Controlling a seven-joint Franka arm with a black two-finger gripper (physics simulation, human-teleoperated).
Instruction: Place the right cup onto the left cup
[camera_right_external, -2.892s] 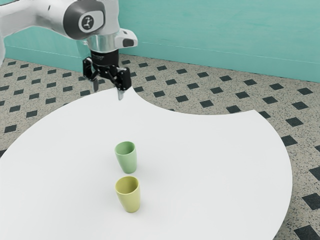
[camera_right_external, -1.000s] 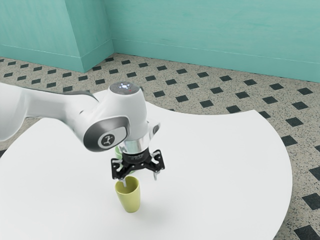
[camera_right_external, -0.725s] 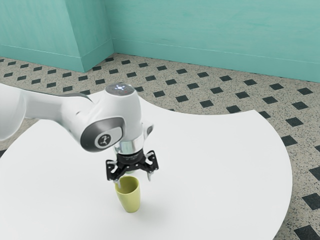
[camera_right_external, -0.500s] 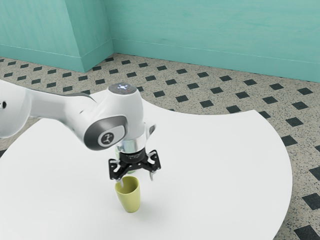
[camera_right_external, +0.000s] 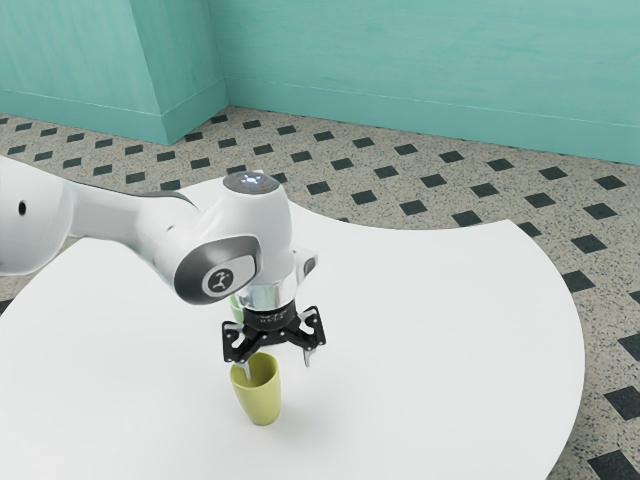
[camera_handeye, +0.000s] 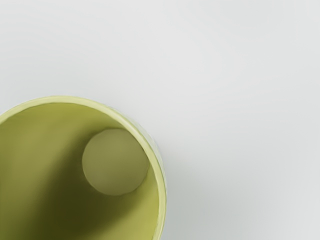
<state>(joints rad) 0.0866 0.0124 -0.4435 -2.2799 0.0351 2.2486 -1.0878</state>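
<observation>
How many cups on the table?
2: yellow cup by the gripper, green cup mostly hidden behind the hand and gripper. The arm could hide more.

Round logo (camera_right_external: 220, 281) on arm joint (camera_right_external: 190, 275); no readable lettering.

The white arm (camera_right_external: 130, 218) reaches in from the exterior view's left, its forearm running to a bulky wrist (camera_right_external: 220, 272) (a dark, rounded cap with a pale badge on its side). Below the wrist, the black gripper (camera_right_external: 278, 366) points downward. Its two fingers (camera_right_external: 309, 356) stand spread well apart, one toward the exterior view's left, the other toward its right, with their slim, pale tips hanging down and nothing clamped between them.
</observation>
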